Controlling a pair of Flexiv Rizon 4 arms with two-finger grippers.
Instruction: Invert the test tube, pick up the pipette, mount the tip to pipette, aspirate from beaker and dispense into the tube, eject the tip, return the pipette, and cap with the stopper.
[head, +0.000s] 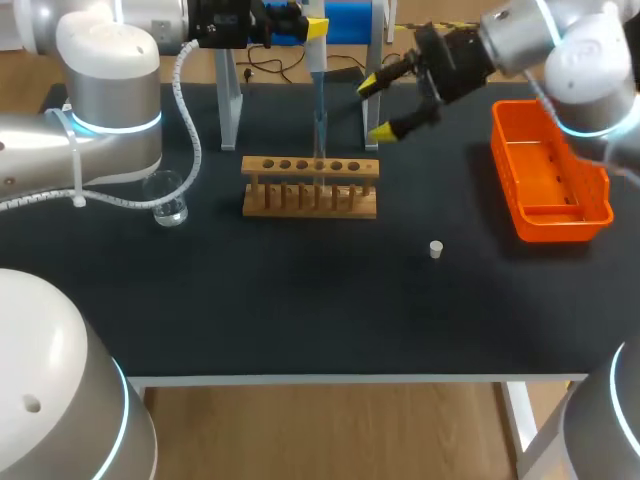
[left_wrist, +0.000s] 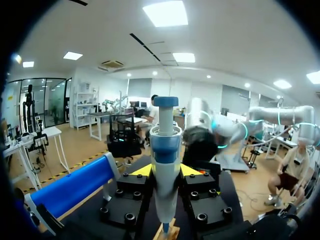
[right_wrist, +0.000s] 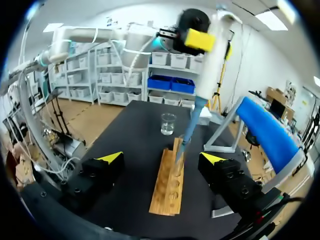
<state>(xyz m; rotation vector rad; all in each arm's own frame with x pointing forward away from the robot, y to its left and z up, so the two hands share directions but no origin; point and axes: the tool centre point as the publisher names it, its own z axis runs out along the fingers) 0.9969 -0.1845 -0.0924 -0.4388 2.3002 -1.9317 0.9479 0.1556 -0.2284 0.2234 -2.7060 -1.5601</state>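
Over the rack (head: 310, 187), pinching the pipette (right_wrist: 209, 60) upright in the left hand (left_wrist: 165, 171), tip pointing into the tube (right_wrist: 179, 155), likely so liquid drops straight in. Moving the right hand (head: 378, 108), spread, in toward the tube and pipette. Leaving the stopper (head: 436, 249) near its front right for capping.

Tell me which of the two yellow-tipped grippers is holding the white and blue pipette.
The left gripper, entering from the head view's left: it grips the white and blue pipette above the wooden rack. The right gripper stands open and empty.
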